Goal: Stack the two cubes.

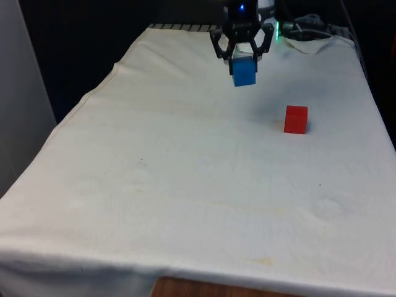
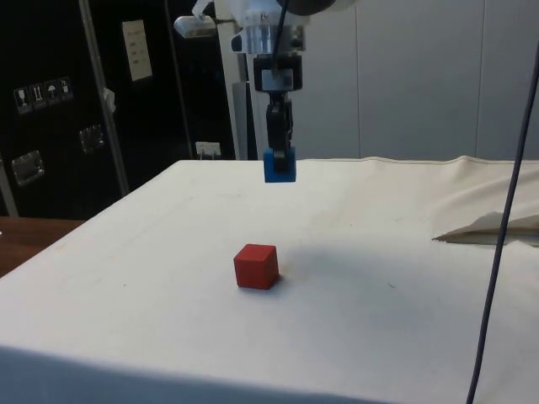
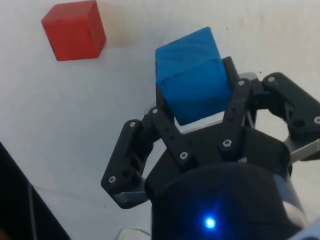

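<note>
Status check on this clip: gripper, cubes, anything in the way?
Gripper shut on blue cube, held above the cloth. Red cube sits alone on the table, uncovered. Nothing between them.

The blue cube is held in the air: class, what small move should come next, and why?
Probably carry the blue cube sideways until it hangs over the red cube. The gripper holds it clear of the white cloth, while the red cube rests apart, towards the front view's right and nearer the camera.
</note>
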`<state>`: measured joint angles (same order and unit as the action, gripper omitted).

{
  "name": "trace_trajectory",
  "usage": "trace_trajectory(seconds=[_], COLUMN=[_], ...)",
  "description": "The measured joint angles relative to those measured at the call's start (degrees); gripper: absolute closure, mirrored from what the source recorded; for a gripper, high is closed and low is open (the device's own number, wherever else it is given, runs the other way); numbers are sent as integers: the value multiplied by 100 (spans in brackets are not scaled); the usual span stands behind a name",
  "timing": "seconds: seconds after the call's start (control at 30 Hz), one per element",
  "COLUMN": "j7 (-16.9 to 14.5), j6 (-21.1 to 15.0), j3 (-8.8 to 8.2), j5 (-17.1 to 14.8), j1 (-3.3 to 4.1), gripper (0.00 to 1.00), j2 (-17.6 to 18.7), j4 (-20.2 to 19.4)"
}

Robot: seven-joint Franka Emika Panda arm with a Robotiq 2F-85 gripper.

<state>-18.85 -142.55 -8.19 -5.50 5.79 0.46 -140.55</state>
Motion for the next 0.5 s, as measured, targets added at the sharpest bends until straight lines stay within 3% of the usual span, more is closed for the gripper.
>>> trace_trajectory(seconds=[0.5], j7=[561], j6=[6], j3=[378], j5=[275], j1=[29], gripper=[99], j2=[17], j4=[69])
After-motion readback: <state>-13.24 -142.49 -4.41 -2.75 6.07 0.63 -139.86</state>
